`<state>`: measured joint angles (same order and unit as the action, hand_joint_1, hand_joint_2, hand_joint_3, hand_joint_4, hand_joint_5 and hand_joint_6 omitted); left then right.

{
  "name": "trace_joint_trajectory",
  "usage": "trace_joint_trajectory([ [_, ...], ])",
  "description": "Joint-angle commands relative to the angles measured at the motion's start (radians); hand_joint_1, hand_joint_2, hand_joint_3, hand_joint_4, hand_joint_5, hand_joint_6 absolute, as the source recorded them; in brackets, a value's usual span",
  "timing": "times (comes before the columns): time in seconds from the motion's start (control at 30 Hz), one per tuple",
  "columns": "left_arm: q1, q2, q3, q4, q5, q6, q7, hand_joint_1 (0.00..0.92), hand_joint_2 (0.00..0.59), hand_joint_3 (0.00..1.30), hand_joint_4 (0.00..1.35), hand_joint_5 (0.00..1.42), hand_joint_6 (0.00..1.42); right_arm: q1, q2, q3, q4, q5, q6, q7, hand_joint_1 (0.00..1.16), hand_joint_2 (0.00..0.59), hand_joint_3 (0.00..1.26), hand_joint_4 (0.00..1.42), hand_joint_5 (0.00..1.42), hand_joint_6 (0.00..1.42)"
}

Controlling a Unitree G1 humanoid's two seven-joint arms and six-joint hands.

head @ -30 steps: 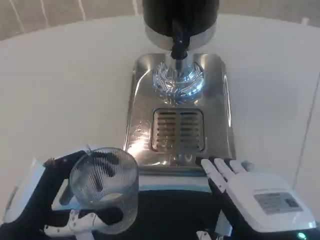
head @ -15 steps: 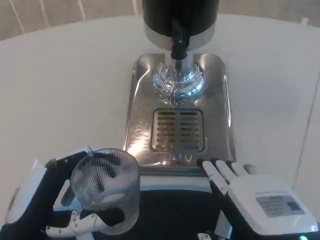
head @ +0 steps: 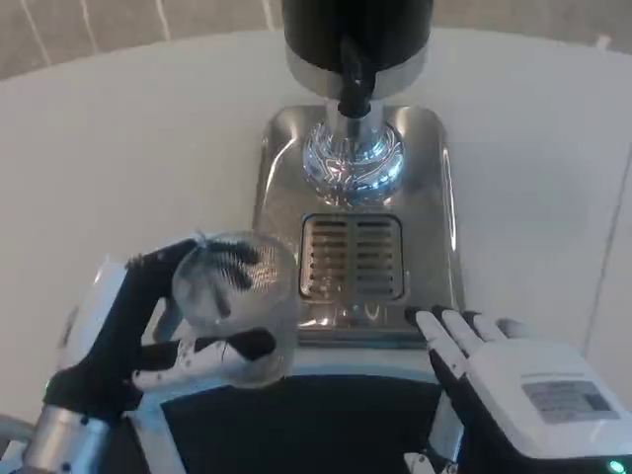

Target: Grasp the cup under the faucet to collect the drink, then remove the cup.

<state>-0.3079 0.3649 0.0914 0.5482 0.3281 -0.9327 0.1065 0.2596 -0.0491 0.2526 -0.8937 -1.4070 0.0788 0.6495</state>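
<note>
Black surface (head: 296,425) at the near edge, between the two forearms. Right hand (head: 513,380) at lower right: white back up, fingers spread and pointing at the tray's near edge, holding nothing. Can't tell if the fingertips touch the tray rim.

Left hand (head: 148,326) at lower left grips the clear ribbed glass cup (head: 237,296): black fingers wrap its far-left side, white finger runs along its near lower side. Cup sits upright or nearly so, off the left edge of the tray, overlapping the tray's near-left corner in the picture. It is lifted, not resting on anything. Contents not readable through the ribs.

Polished steel drip tray (head: 434,237) sits on the white table (head: 118,158), slotted grille (head: 353,257) in its middle. Beyond the grille, a shiny embossed round metal base (head: 353,163) directly below the black faucet (head: 354,84). Faucet hangs from the black cylindrical dispenser (head: 355,25) with a silver band at the bottom, at the far edge of the frame. Cup is well apart from the faucet, near-left of it.
</note>
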Motion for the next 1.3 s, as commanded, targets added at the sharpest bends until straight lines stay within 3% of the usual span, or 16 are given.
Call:
trace_joint_trajectory([
  [0.03, -0.072, -0.007, -0.013, 0.060, 0.023, 0.006, 0.053, 0.583, 0.011, 0.98, 1.15, 1.35, 1.42, 0.009, 0.003, 0.002, -0.012, 0.003, -0.010, 0.024, 0.51, 0.495, 0.00, 0.00, 0.00, 0.00],
  [0.27, -0.211, -0.024, -0.057, 0.206, 0.073, 0.017, 0.122, 0.583, 0.011, 0.97, 1.15, 1.35, 1.42, 0.032, 0.012, 0.009, -0.033, -0.006, -0.015, 0.053, 0.51, 0.503, 0.00, 0.00, 0.00, 0.00],
  [0.5, -0.306, -0.042, -0.111, 0.318, 0.104, 0.013, 0.178, 0.583, 0.010, 0.97, 1.15, 1.35, 1.42, -0.006, 0.016, -0.007, -0.017, -0.007, -0.009, 0.080, 0.50, 0.505, 0.00, 0.00, 0.00, 0.00],
  [1.3, -0.510, -0.113, -0.246, 0.566, 0.152, 0.058, 0.327, 0.583, 0.009, 0.97, 1.15, 1.35, 1.42, 0.015, 0.040, -0.024, -0.050, -0.022, -0.013, 0.136, 0.48, 0.498, 0.00, 0.00, 0.00, 0.00],
])
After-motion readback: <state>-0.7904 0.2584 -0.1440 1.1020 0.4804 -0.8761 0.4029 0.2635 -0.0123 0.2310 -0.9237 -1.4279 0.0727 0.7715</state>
